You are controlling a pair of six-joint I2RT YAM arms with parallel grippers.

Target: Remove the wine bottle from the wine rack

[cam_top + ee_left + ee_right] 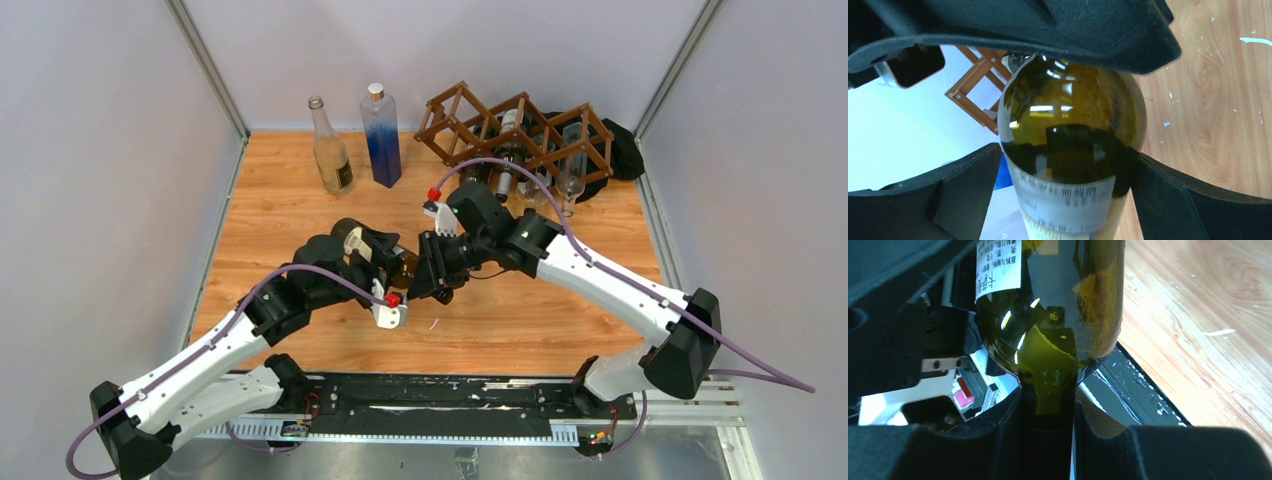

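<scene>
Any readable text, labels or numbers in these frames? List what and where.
White label on the wine bottle, left wrist view: rows of Chinese characters, too blurred to read.
Its label in the right wrist view: sideways Chinese print, too small to quote.
Dark label on the clear bottle: too small to read.
Nothing is legible.

The top view looks steeply down from high behind the near edge of the table (pixel 280 200), covering all of it, with the rack (pixel 515 135) at upper right. Both wrist views sit very close to the bottle (pixel 1068 115), which fills them. The left also catches the rack at upper left. All three share the bottle.
</scene>
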